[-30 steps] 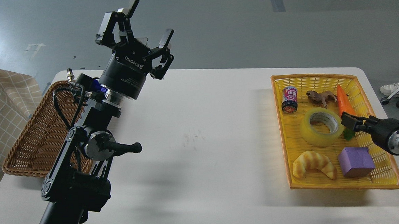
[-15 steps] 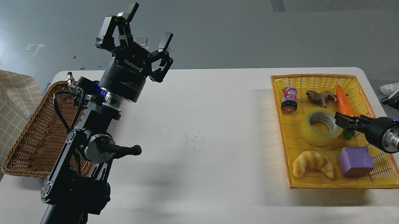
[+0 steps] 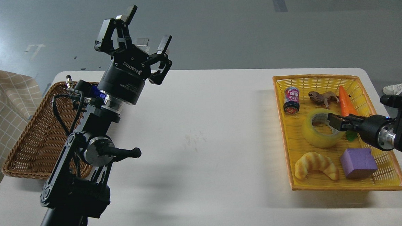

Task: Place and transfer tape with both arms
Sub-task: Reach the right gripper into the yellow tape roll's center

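The tape [image 3: 320, 131] lies flat in the yellow basket [image 3: 380, 181] at the right of the white worktop [image 3: 206, 143], between a small can [image 3: 292, 100] and a toy croissant [image 3: 315, 165]. The right hand [image 3: 334, 122] reaches over the roll's right rim (its fingers read as one dark tip, so open or closed I cannot tell). The left hand [image 3: 133, 28] is raised near the wicker basket [image 3: 34, 142], fingers spread wide and empty.

Left gripper [image 3: 135, 33] raised, fingers spread; right gripper [image 3: 335, 122] low.

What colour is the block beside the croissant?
Purple, in the head view: the block lies right of the croissant.
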